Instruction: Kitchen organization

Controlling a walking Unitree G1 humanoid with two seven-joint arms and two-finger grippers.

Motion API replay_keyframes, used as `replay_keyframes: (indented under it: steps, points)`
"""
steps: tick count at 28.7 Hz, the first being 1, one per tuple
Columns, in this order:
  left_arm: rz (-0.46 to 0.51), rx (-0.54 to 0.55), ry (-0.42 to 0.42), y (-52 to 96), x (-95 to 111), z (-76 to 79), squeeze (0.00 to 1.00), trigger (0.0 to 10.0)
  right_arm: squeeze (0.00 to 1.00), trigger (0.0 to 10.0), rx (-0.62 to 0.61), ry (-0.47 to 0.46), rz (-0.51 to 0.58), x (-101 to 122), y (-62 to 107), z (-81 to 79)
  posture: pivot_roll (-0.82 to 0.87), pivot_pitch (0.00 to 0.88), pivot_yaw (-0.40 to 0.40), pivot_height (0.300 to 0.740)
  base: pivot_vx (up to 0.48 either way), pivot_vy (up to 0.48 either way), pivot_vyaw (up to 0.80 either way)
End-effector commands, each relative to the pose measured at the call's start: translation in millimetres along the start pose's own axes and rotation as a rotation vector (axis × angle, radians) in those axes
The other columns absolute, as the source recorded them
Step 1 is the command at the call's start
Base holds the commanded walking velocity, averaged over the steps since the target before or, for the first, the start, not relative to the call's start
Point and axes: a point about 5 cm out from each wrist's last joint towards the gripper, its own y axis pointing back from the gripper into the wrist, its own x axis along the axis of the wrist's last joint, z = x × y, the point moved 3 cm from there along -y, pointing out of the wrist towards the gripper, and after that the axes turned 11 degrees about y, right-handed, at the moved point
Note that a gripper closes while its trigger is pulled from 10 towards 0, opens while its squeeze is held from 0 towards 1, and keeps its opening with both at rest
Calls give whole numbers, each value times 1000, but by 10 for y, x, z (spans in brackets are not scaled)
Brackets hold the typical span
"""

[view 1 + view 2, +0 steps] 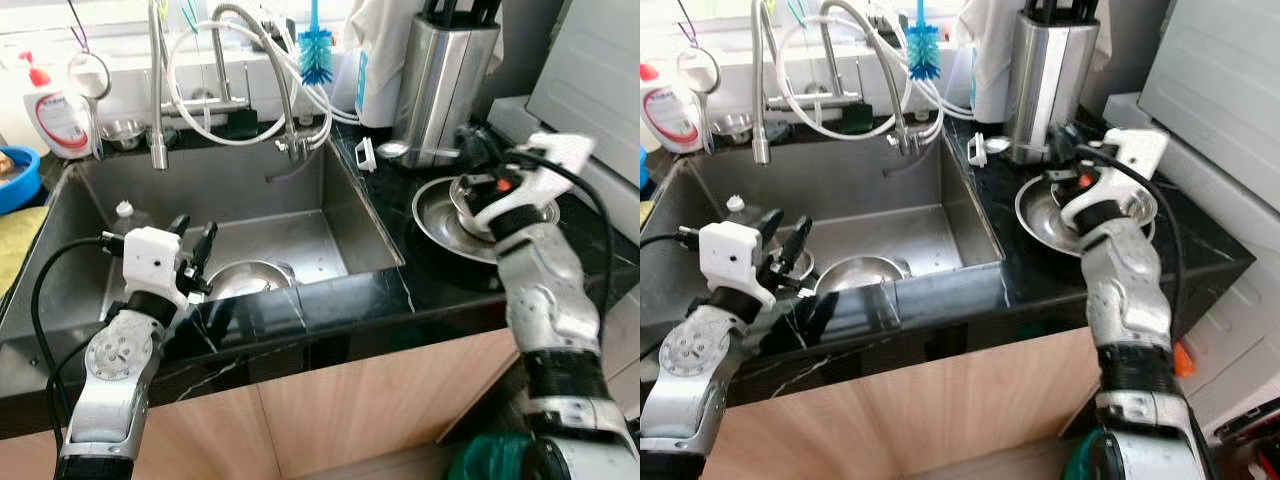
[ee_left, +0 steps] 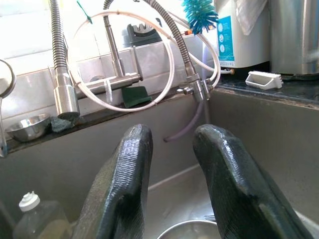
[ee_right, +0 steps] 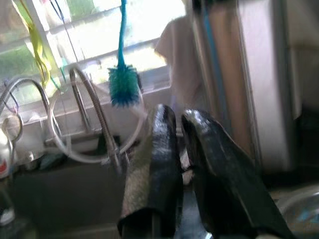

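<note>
A steel bowl (image 1: 250,278) lies on the sink floor near the front wall. My left gripper (image 1: 195,238) hovers just above and to its left, over the sink's front edge, open with nothing between its fingers (image 2: 124,189). On the black counter to the right, a wide steel dish (image 1: 436,215) holds a smaller steel bowl (image 1: 468,205). My right gripper (image 1: 468,140) is raised above that stack, close to the knife block (image 1: 445,80). Its fingers (image 3: 154,169) are nearly together and hold a steel ladle by its handle.
The steel sink (image 1: 350,205) has hoses and faucets (image 1: 157,90) at its back and a small bottle (image 1: 124,215) in its left corner. A blue bottle brush (image 1: 316,55) hangs above. A soap bottle (image 1: 55,115) and a small steel bowl (image 1: 122,130) sit on the ledge.
</note>
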Motion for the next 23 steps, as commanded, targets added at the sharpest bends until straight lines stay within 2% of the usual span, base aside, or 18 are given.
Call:
replay_keyframes:
  steps: [1, 5, 9, 13, 17, 19, 23]
  points:
    - [-1, -10, -25, -19, 20, 19, 0, 10000, 0, 10000, -16, 16, -111, -202, -20, 27, 52, 4, -11, 740, 0, 0, 0]
    - [3, -3, -23, -21, 25, 18, 0, 10000, 0, 10000, 34, -48, -112, -260, -89, -66, 62, 4, -14, 740, 0, 0, 0]
    - [4, 2, -23, -11, 27, 9, 0, 10000, 0, 10000, 61, -67, -100, -231, -166, -127, 65, 4, -15, 740, 0, 0, 0]
    - [8, 10, -25, -13, 38, -8, 0, 10000, 0, 10000, 93, -63, -62, -136, -246, -171, 67, 1, -19, 740, 0, 0, 0]
    - [12, 16, -26, -21, 42, -17, 0, 10000, 0, 10000, 148, -86, 28, 81, -317, -240, 66, 0, -18, 740, 0, 0, 0]
    - [12, 15, -26, -23, 40, -14, 0, 10000, 0, 10000, 170, -89, 30, 86, -329, -272, 65, 0, -18, 740, 0, 0, 0]
    - [12, 12, -23, -29, 36, -4, 0, 10000, 0, 10000, 202, -86, -32, -53, -350, -340, 68, 0, -22, 740, 0, 0, 0]
